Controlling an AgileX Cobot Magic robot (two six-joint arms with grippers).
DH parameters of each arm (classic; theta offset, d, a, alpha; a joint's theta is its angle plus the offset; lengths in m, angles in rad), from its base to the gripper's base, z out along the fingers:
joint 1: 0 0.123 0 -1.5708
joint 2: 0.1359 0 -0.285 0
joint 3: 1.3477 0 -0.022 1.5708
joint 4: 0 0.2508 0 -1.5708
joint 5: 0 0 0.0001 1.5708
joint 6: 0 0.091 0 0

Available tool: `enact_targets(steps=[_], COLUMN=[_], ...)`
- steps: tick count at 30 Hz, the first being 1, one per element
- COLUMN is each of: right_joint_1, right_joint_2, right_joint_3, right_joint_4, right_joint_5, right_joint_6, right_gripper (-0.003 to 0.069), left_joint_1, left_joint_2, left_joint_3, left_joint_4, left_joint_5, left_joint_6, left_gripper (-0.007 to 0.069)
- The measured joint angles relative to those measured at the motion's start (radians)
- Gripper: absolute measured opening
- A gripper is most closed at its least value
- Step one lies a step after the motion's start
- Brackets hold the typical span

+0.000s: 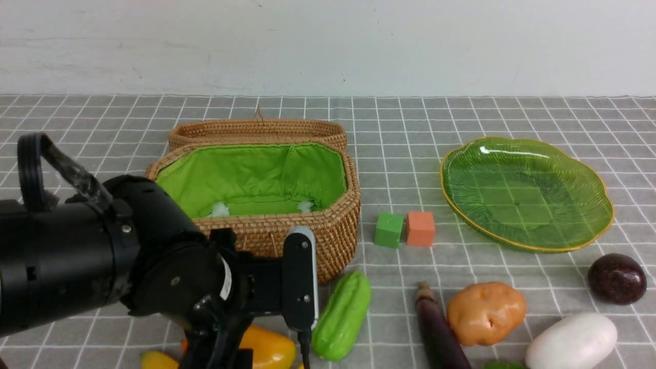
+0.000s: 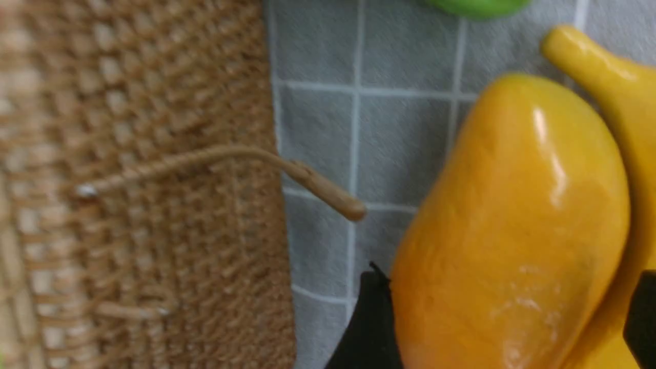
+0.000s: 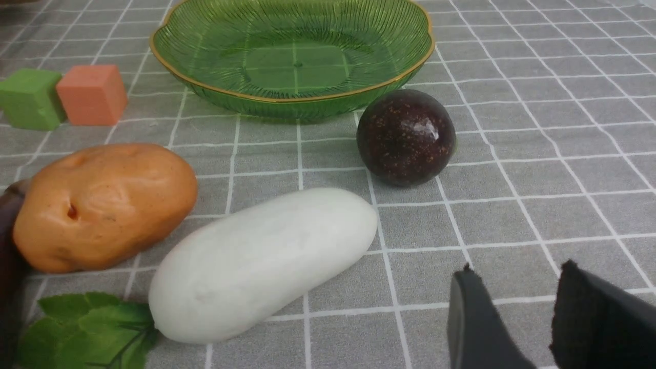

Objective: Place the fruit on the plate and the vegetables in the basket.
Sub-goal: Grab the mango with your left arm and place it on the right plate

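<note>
My left gripper [image 2: 505,328] is open, its jaws wide on either side of the orange-yellow mango [image 2: 512,220] [image 1: 269,348], low in front of the basket [image 1: 287,230]. The yellow banana [image 2: 615,87] lies against the mango. A green gourd [image 1: 342,315], a purple eggplant [image 1: 438,333], a potato [image 1: 486,312], a white oval vegetable [image 3: 264,261] and a maroon round fruit [image 3: 406,137] lie on the cloth. The green plate [image 1: 523,195] holds nothing. My right gripper [image 3: 517,271] is open over bare cloth near the white vegetable. The basket's green lining shows no vegetables.
A green cube [image 1: 388,230] and an orange cube [image 1: 421,228] sit between basket and plate. The basket's lid [image 1: 256,130] lies open behind it. Its wooden toggle [image 2: 328,195] hangs out on a cord near the mango. Green leaves [image 3: 87,323] lie by the white vegetable.
</note>
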Motion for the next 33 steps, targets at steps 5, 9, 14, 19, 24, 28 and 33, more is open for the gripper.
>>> enact_targets(steps=[5,9,14,19,24,28,33], right_joint_1=[0.0,0.0,0.0,0.0,0.0,0.0,0.0], right_joint_2=[0.0,0.0,0.0,0.0,0.0,0.0,0.0], right_joint_3=[0.0,0.0,0.0,0.0,0.0,0.0,0.0], right_joint_4=[0.0,0.0,0.0,0.0,0.0,0.0,0.0], right_joint_5=[0.0,0.0,0.0,0.0,0.0,0.0,0.0], right_joint_6=[0.0,0.0,0.0,0.0,0.0,0.0,0.0], right_gripper=[0.0242,0.0242,0.0242,0.0242,0.0242,0.0242,0.0242], left_joint_1=[0.0,0.0,0.0,0.0,0.0,-0.001,-0.001], left_joint_2=[0.037,0.089,0.17,0.193,0.195,0.194,0.156], left_joint_3=[-0.003,-0.003,-0.004,-0.008,-0.012,-0.012,-0.012], left_joint_4=[0.005,0.016,0.074,0.09,0.091,0.092,0.09], left_joint_5=[-0.012,-0.018,-0.036,-0.04,-0.033,-0.011,0.017], left_joint_6=[0.0,0.0,0.0,-0.033,-0.069,-0.084,-0.118], left_gripper=[0.0596,0.0594,0.0594,0.059,0.0558,0.0558,0.0558])
